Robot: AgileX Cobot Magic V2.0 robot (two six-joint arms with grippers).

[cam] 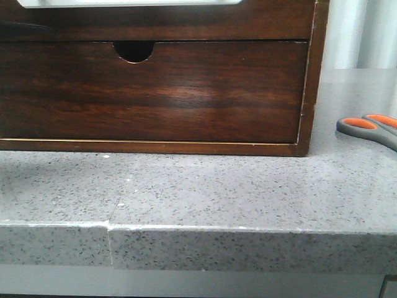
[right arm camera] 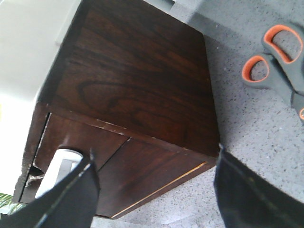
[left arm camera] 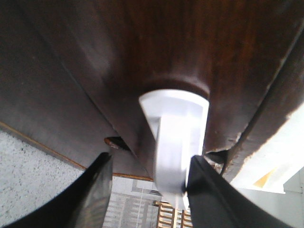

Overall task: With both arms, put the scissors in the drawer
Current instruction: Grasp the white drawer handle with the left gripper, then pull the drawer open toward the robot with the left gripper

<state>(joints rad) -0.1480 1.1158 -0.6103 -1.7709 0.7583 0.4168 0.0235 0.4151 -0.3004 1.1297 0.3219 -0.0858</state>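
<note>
The scissors (cam: 367, 126), grey with orange-lined loops, lie on the grey counter to the right of the cabinet; they also show in the right wrist view (right arm camera: 274, 56). The drawer (cam: 161, 23) is the cabinet's upper front, with a white strip (cam: 124, 2) along its top. In the left wrist view my left gripper (left arm camera: 151, 159) is open and straddles that white strip (left arm camera: 176, 137); one finger (left arm camera: 213, 194) touches it, the other stands apart. My right gripper (right arm camera: 156, 154) is open and empty, above the cabinet's front right corner, the scissors off to its side. Only a fingertip of my left gripper shows in the front view.
A lower drawer front with a half-round notch (cam: 133, 51) sits under the upper one. The cabinet's wooden right side fills much of the right wrist view. The speckled counter (cam: 205, 192) runs to a front edge with a seam at its left.
</note>
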